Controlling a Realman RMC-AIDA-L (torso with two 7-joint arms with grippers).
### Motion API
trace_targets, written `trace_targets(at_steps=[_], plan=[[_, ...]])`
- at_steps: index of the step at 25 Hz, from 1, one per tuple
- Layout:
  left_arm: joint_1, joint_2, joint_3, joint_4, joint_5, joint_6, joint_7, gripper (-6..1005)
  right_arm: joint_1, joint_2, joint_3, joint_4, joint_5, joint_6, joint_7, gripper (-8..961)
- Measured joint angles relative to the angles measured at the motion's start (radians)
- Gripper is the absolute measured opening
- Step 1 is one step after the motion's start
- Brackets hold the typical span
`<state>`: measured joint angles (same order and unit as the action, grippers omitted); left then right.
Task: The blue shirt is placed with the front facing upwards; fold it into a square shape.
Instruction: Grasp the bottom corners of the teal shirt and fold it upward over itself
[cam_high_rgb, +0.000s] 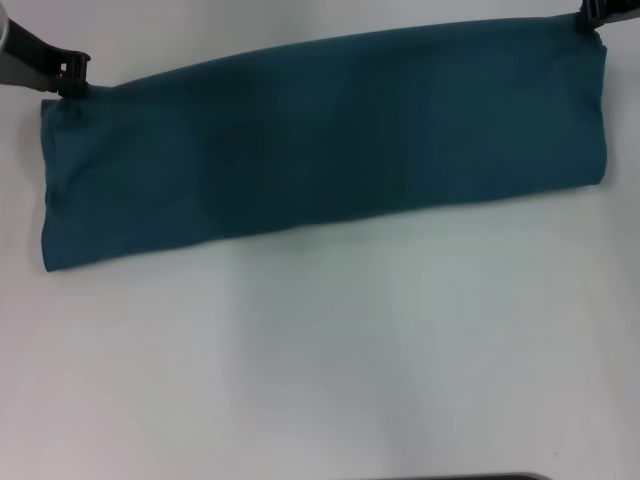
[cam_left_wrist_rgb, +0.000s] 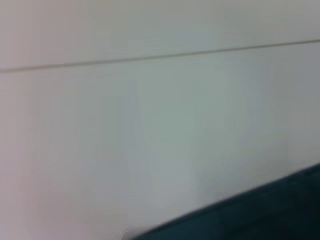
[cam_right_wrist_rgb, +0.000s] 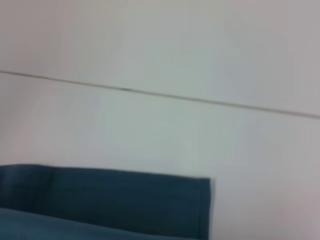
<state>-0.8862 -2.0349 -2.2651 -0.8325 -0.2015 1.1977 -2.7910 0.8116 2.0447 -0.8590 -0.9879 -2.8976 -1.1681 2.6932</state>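
Blue shirt (cam_high_rgb: 320, 140) already folded down into a long band, held up by its far corners over the far half of the bench (cam_high_rgb: 330, 360), running almost the full width and slanting a little, left end nearer than the right. No lettering or label showing, just plain teal cloth. Looks soft and floppy, light, probably a few layers thick now, so likely to sag and slide apart if lifted by one layer only. Best bet for a hold: the corners of the short ends, pinching all layers together, then bringing one end over the other to get closer to square.

Left claw (cam_high_rgb: 70, 76) right at the far left corner of the band, touching the cloth edge. Right claw (cam_high_rgb: 592, 14) at the far right corner, mostly cut off at the frame edge. Both have their fingers clamped on fabric.

Bench plain white, smooth, probably a bit slippery under cotton. One thin seam line (cam_right_wrist_rgb: 160, 95) across the surface beyond the shirt. Dark edge (cam_high_rgb: 450, 477) at the near side.
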Motion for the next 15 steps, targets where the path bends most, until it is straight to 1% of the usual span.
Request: trace_targets(at_steps=[2,5,10,15], plan=[[0.002,-0.015,0.005,-0.009,0.021,-0.03,0.001,36,0.001,0.013,-0.022,0.001,-0.025,0.043,0.012,41],[0.006,-0.028,0.006,-0.021,0.034,-0.058,0.003,35,0.001,0.018,-0.063,0.012,-0.031,0.096,0.033,42],[0.016,-0.035,0.007,-0.027,0.035,-0.093,0.004,36,-0.009,0.032,-0.135,0.027,-0.032,0.163,0.049,44],[0.02,-0.036,0.007,-0.028,0.035,-0.097,0.004,40,-0.003,0.03,-0.148,0.058,-0.033,0.178,0.049,45]])
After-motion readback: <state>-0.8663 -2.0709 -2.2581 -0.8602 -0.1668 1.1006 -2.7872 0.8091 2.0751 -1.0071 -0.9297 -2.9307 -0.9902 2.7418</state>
